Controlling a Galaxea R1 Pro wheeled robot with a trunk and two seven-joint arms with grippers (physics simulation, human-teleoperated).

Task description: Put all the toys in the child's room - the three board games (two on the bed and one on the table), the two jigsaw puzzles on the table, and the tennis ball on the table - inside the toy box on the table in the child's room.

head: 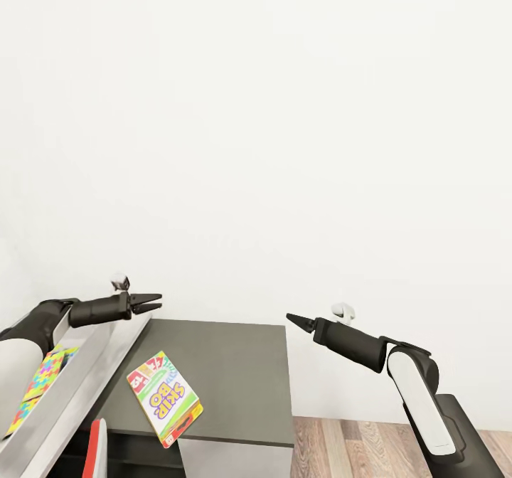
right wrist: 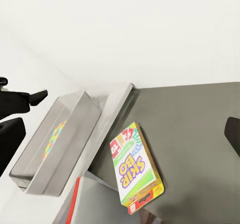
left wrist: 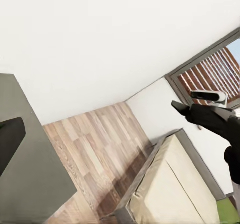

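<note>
**RISK LOG: card game box at edge, both end effectors empty**

- **Item 1, SKIP-BO box.** Flat on dark grey worktop, skewed, one corner near or just past the front edge. Risk: a push or sloppy pinch slides it off to the wood floor. Thin and lying flush, so little to bite on; fingers may skate over the lid.
- **Item 2, toy box.** Grey tray, just beside the dark worktop on my left, rim close to the game box. One puzzle board already lies inside. Risk: a carried box clips the sloped wall and tips out.
- **Item 3, my left end effector.** Above the tray's far end, nothing held; jaws read open, a wide gap.
- **Item 4, my right end effector.** In the air off the worktop's right side, well apart from the game box; looks wide open, empty.
- **Item 5, bed.** Seen past my left wrist, on the floor by the window. No games visible on the part shown; can't tell re: rest.
</note>
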